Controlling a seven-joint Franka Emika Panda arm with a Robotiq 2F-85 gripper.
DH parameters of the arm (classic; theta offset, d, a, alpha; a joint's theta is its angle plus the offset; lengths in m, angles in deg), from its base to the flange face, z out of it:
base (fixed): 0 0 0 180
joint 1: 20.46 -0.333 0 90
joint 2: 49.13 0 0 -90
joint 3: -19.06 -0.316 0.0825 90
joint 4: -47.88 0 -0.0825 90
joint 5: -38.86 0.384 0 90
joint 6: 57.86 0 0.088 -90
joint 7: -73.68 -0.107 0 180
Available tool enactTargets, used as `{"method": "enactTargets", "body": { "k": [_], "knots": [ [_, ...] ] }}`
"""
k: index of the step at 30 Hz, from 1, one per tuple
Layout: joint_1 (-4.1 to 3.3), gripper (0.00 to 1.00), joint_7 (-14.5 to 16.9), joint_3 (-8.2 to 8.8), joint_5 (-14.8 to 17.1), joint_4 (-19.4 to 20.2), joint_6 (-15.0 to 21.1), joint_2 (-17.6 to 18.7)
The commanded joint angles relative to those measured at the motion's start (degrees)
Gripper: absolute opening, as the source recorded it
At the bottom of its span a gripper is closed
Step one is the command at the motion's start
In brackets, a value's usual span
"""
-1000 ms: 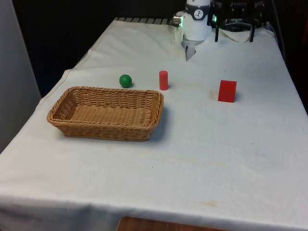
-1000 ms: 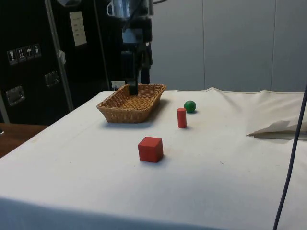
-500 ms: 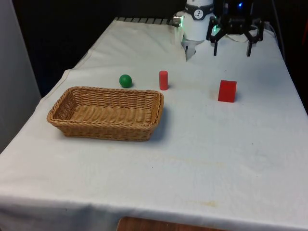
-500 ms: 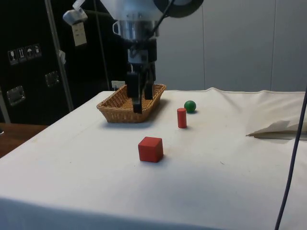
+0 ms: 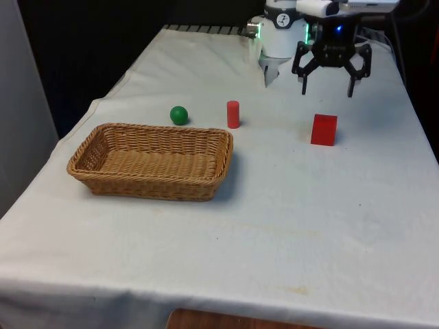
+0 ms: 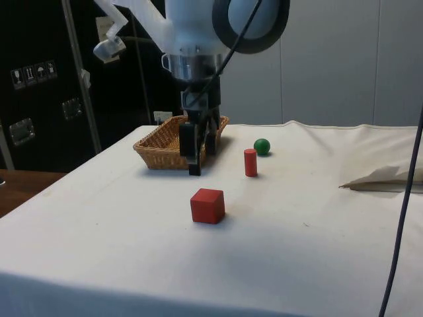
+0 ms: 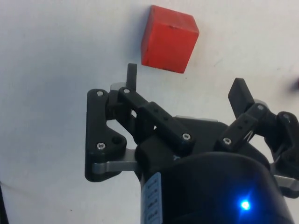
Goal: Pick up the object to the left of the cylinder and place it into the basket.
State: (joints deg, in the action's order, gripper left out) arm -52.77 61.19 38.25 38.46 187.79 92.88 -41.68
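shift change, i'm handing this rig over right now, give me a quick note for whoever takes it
Gripper: the black two-finger gripper is open and empty, hanging above the cloth just beyond the red cube, on the front view's right.
Things: the red cylinder stands upright behind the woven wicker basket. The small green ball sits on the cloth to the cylinder's left in the front view, apart from both. The cube sits to the cylinder's right.
Done: nothing has been picked up yet, and the basket holds nothing.
Left: lower to the red cube, grasp it, lift it and drop it into the basket.
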Motion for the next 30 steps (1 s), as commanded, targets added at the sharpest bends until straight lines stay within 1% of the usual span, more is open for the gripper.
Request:
{"method": "enactTargets", "body": {
  "k": [1, 2, 3, 4, 11, 12, 13, 15, 18, 21, 22, 23, 28, 29, 30],
  "knots": [
    [0.06, 1.00, 0.11, -0.23, 1.15, 0.23, 0.86, 0.29],
    [0.06, 1.00, 0.06, -0.29, 1.38, 0.23, 1.09, 0.57],
    [0.00, 1.00, -0.06, 0.00, 0.57, 0.00, 0.34, 0.57],
    [0.06, 1.00, 0.00, -0.29, 1.66, 0.23, 1.26, 0.92],
    [0.11, 1.00, -0.23, -0.57, 3.78, 0.23, 2.98, 3.21],
    [0.00, 1.00, -0.46, -0.17, 2.86, 0.00, 2.35, 3.27],
    [0.11, 1.00, -0.23, -0.57, 4.01, 0.23, 3.21, 3.44],
    [0.17, 1.00, -0.23, -0.74, 4.98, 0.23, 4.18, 4.41],
    [0.17, 1.00, -0.29, -0.80, 5.50, 0.23, 4.81, 4.98],
    [0.29, 1.00, -0.23, -1.09, 6.82, 0.23, 6.07, 6.30],
    [0.00, 1.00, -0.57, -0.52, 5.61, 0.00, 5.21, 6.19],
    [0.29, 1.00, -0.23, -1.15, 7.10, 0.17, 6.42, 6.59],
    [0.40, 1.00, -0.29, -1.55, 8.65, 0.11, 8.14, 8.42],
    [0.00, 1.00, -0.69, -0.74, 7.39, -0.06, 7.39, 8.42],
    [0.40, 1.00, -0.29, -1.60, 8.88, 0.11, 8.42, 8.71]
  ]
}}
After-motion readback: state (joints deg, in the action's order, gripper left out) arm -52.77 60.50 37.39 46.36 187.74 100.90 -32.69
